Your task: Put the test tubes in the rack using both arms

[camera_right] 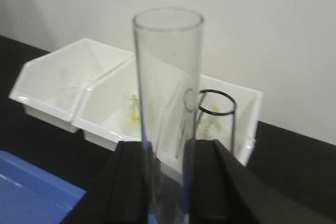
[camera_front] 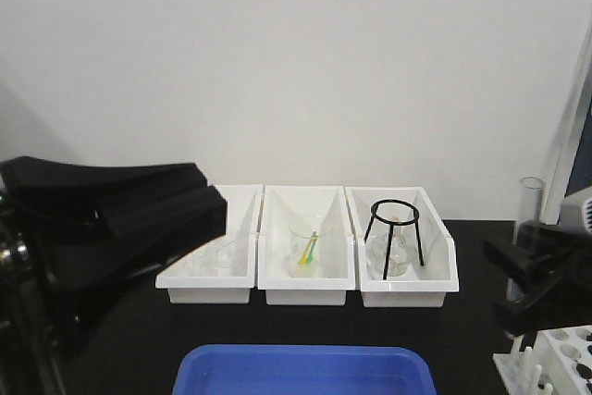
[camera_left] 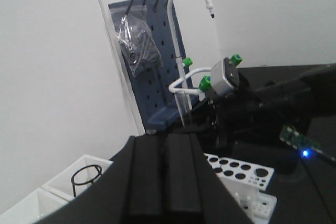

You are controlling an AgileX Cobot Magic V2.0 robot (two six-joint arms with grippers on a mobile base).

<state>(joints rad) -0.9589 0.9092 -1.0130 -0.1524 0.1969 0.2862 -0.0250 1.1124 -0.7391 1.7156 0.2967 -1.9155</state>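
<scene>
My right gripper (camera_front: 525, 253) is shut on a clear glass test tube (camera_front: 531, 205) and holds it upright at the right edge, above and behind the white rack (camera_front: 566, 355). In the right wrist view the test tube (camera_right: 168, 87) stands between the two black fingers (camera_right: 131, 182), open rim up. My left gripper (camera_front: 211, 199) hovers over the left bin, its fingers pressed together with nothing between them; in the left wrist view the gripper (camera_left: 165, 174) points at the rack (camera_left: 239, 174) and the right arm (camera_left: 273, 98). Other tubes are not clearly visible.
Three white bins (camera_front: 305, 286) stand in a row at the back. The right bin holds a black tripod ring (camera_front: 395, 228), the middle one glassware with yellow-green sticks (camera_front: 308, 252). A blue tray (camera_front: 305, 372) lies at the front. A blue pegboard (camera_left: 157, 51) and a white tap (camera_left: 189, 3) stand beyond the rack.
</scene>
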